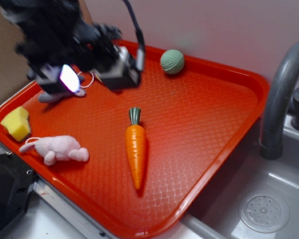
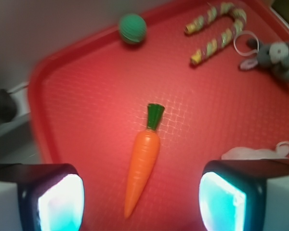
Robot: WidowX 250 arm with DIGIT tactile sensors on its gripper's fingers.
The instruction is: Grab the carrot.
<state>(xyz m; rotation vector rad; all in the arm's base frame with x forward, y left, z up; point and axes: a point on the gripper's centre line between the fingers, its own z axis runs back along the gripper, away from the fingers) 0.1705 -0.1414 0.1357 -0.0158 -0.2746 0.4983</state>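
The orange carrot [image 1: 136, 149] lies flat in the middle of the red tray [image 1: 214, 99], its green stem pointing toward the back wall and its tip toward the front rim. My gripper [image 1: 92, 79] hovers blurred above the tray's back left, well apart from the carrot. In the wrist view the carrot [image 2: 144, 159] lies below and between my two lit pads [image 2: 60, 202], its tip toward the camera. The gripper [image 2: 140, 202] is open with nothing held.
On the tray are a green ball [image 1: 172, 61] at the back, a pink plush mouse [image 1: 57, 148] and a yellow wedge [image 1: 17, 123] at the left, a grey mouse [image 2: 274, 55] and a striped cane [image 2: 216, 31]. A grey faucet [image 1: 281, 94] and sink drain [image 1: 264, 211] stand to the right.
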